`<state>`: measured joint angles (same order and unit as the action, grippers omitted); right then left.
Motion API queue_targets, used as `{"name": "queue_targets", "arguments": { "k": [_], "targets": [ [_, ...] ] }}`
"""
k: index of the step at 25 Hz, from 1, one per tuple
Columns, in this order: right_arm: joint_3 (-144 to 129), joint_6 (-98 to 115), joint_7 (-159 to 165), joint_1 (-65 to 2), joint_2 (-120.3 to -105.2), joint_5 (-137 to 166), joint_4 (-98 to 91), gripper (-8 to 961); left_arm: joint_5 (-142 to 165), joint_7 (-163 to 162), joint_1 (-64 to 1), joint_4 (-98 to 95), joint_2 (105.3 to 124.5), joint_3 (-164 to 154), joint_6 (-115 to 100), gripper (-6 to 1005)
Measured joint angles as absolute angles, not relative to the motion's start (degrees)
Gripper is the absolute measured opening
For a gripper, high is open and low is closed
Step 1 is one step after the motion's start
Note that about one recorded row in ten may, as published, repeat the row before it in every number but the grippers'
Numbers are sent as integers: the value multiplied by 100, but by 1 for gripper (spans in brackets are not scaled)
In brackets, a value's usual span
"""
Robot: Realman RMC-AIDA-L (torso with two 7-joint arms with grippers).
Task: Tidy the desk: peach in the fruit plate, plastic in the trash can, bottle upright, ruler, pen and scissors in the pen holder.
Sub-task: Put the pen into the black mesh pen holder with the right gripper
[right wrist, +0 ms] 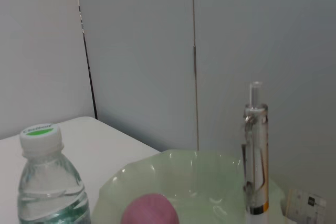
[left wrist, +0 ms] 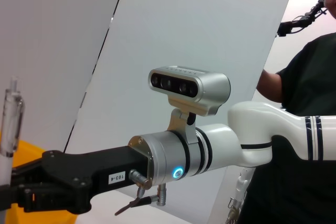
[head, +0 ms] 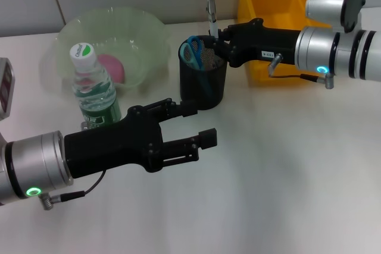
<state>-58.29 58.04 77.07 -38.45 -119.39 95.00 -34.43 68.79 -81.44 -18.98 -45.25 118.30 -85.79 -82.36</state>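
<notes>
Two arms reach over my white desk. From the head camera, my right gripper comes in from the right and hangs just above the rim of the black mesh holder, its fingers clamped on a clear pen. The pen stands upright, its lower end at the holder's mouth and its top well above the gripper. Blue-handled scissors already sit inside the holder, handles up.

My left gripper stretches across the near desk from the left, its fingers apart and holding nothing, its tips near the holder's base.

Left of the holder is a pale green plate with the pink peach lying in it. The bottle, white-capped, stands upright on the desk just in front of the plate. A yellow bin sits behind the right arm.

The right wrist camera shows the pen upright, with the plate, peach and bottle beyond it. The left wrist camera shows the right arm with the pen at its tip, and a person in black behind.
</notes>
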Motion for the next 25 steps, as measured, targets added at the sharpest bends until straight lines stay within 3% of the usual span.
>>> {"name": "queue_targets", "arguments": {
  "k": [25],
  "targets": [
    [-5997, 5578, 7754, -3853, -11941, 9501, -3350, 200, 6882, -8164, -1956, -4526, 11812, -8507, -8270, 784]
  ]
}}
